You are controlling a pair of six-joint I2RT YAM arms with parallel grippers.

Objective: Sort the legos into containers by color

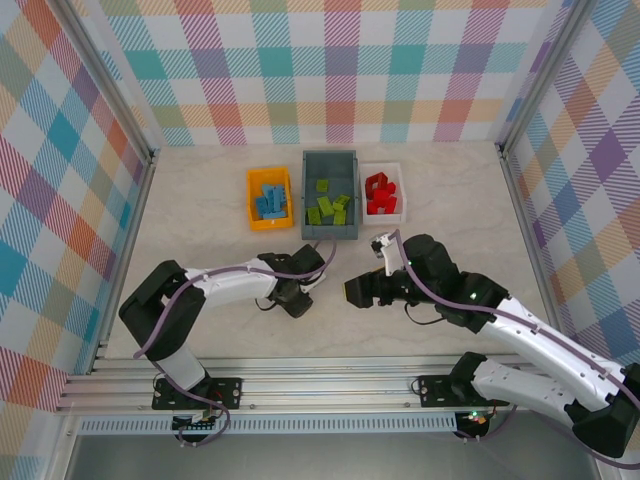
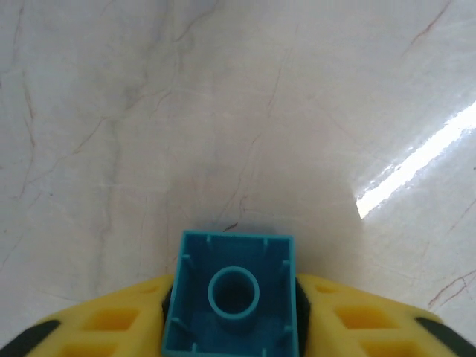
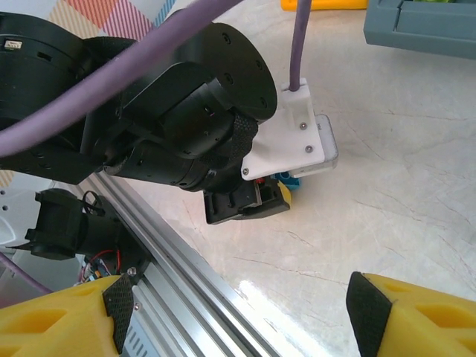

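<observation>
A blue lego (image 2: 195, 327) lies underside up, its hollow tube showing, squeezed between the yellow fingers of my left gripper (image 2: 234, 290) just above the marble table. From above, the left gripper (image 1: 297, 300) sits low in front of the containers. My right gripper (image 1: 352, 291) faces it from the right, open and empty (image 3: 238, 316); it sees the blue lego (image 3: 286, 181) under the left wrist. At the back stand the orange-yellow bin (image 1: 251, 200) with blue legos, the grey-blue bin (image 1: 330, 165) with green legos and the white tray (image 1: 383, 170) with red legos.
An aluminium rail (image 1: 300, 365) runs along the table's near edge, close below both grippers, and shows as well in the right wrist view (image 3: 201, 297). Checked walls close in the left, back and right sides.
</observation>
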